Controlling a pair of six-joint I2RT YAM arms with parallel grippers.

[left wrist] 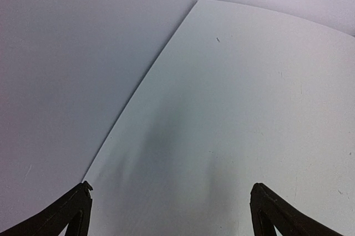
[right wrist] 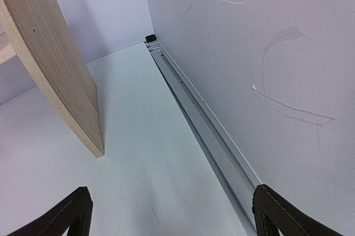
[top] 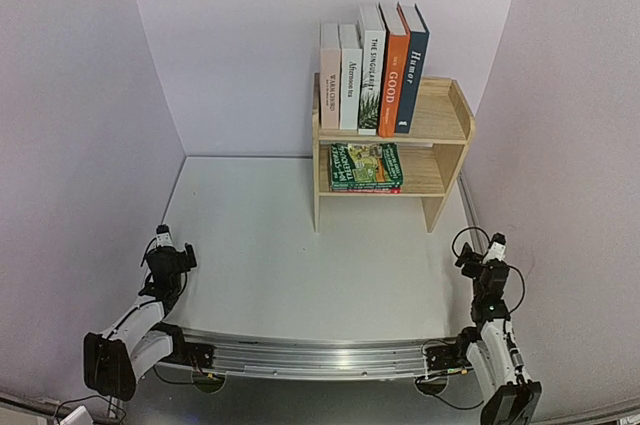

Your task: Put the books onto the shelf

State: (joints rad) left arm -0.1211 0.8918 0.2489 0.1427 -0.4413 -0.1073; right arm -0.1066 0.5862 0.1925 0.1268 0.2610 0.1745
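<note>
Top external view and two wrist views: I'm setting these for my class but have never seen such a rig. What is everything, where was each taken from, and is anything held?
Two robot arms are bolted at the near edge of a white table. The top view looks down from above and behind them: left pincer on the left, right pincer on the right. The other two pictures come from a camera on each wrist; the dark shapes at the bottom are that pincer's own fingers. Both pincers are open and hold nothing. At the back stands a wooden shelf: five books stand upright on its top tier, a few more lie stacked flat on the lower tier. The right wrist view shows the shelf's side panel; the left shows table and wall.
</note>
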